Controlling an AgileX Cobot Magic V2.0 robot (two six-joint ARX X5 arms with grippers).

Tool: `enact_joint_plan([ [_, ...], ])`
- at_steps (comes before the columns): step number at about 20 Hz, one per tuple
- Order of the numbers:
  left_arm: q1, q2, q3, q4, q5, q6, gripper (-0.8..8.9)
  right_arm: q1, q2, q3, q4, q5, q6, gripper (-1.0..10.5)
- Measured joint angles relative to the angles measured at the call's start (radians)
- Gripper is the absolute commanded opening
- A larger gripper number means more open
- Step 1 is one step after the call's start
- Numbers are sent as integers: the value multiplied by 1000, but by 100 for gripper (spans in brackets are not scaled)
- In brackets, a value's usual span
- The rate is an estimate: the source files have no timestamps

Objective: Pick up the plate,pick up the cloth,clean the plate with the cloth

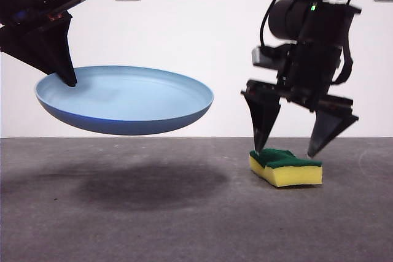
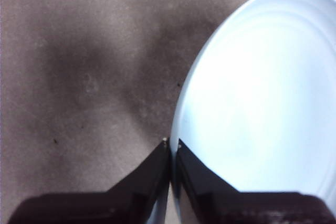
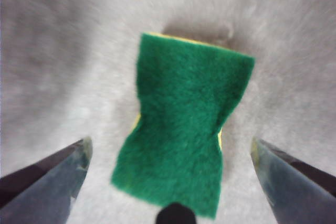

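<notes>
Two grippers: I see both at work, one per task thing.
Front view: the plate (image 1: 126, 99) hangs clear above the table (image 1: 184, 213), tilted, its shadow below; the left gripper (image 1: 69, 78) pinches its rim. The right gripper (image 1: 288, 148) straddles the cloth (image 1: 285, 167), which lies on the table.
Left wrist view: jaws nearly closed on the plate (image 2: 262, 103) edge, a grip detail I can't read from the front.
Right wrist view: jaws spread wide to either side of the cloth (image 3: 184, 129), its green face up, not touching it.
</notes>
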Motion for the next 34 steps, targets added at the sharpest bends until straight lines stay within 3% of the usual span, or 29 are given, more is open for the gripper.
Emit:
enact_joint_plan([
  [5, 0, 0, 0, -6, 0, 0, -8, 0, 49, 0, 33, 0, 0, 458],
  [7, 0, 0, 0, -6, 0, 0, -8, 0, 49, 0, 45, 2, 0, 272],
  [10, 0, 0, 0, -6, 0, 0, -8, 0, 49, 0, 42, 3, 0, 211],
  [13, 0, 0, 0, -6, 0, 0, -8, -1, 57, 1, 45, 2, 0, -16],
  [20, 0, 0, 0, 21, -5, 0, -8, 4, 50, 3, 32, -5, 0, -15],
  [25, 0, 2, 0, 44, -31, 0, -8, 17, -130, 3, -5, -14, 12, -15],
  [28, -8, 32, 0, 63, -58, 0, -8, 58, -295, 3, 8, -114, 40, -15],
  [32, -36, 40, 0, 80, -41, -5, -8, 167, -388, 5, 18, -124, 54, -15],
  [34, -55, 40, 0, 80, 34, -6, -8, 214, -360, 5, 30, -121, 60, -15],
])
